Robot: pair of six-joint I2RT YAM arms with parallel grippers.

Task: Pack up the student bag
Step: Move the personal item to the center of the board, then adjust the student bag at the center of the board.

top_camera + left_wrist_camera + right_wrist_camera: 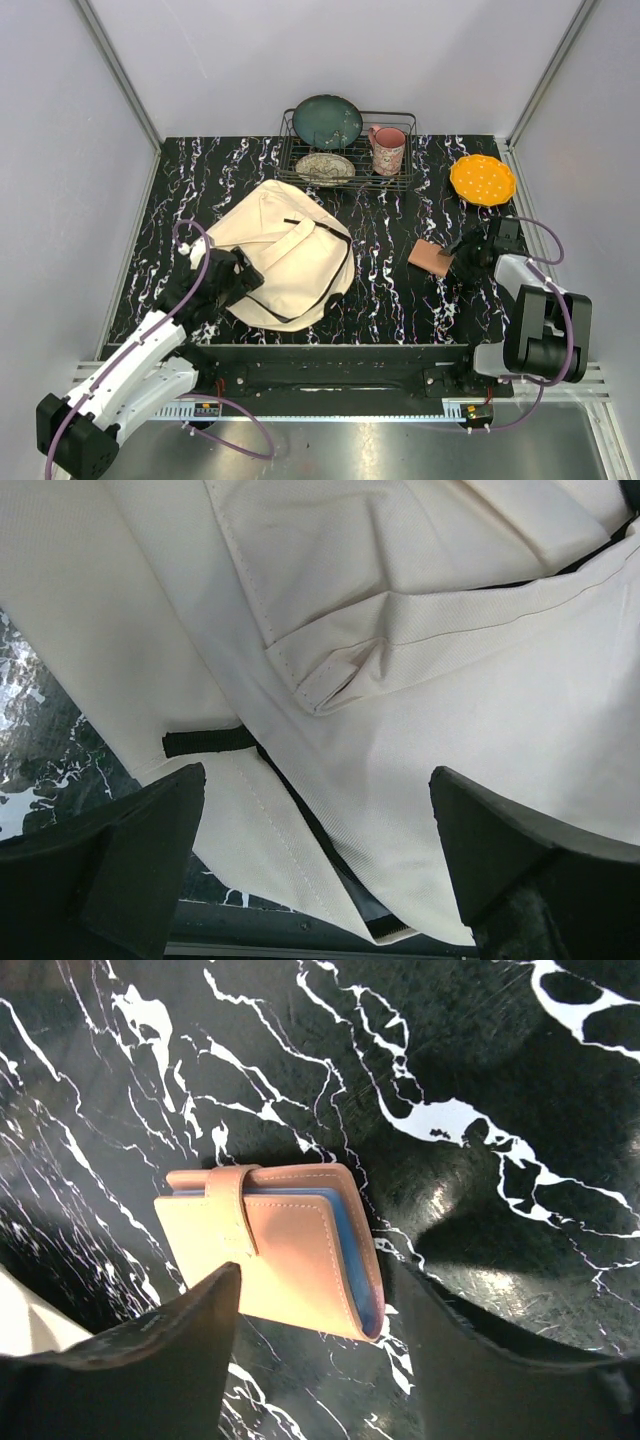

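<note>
Between the spread fingers of the right gripper (315,1295) lies a tan wallet (275,1245), flat and ungrasped. The left gripper (318,790), also wide open, hangs over the student bag (420,670) slumped just beneath it. If it pinches only a loose fold, I'd guess the mouth won't open for the wallet.

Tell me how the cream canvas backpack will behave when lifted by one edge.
Probably floppy: the cream canvas backpack lies flat and creased, so it should sag and fold. Likely light, since it looks unfilled. Pushed, it would probably bunch up.
</note>
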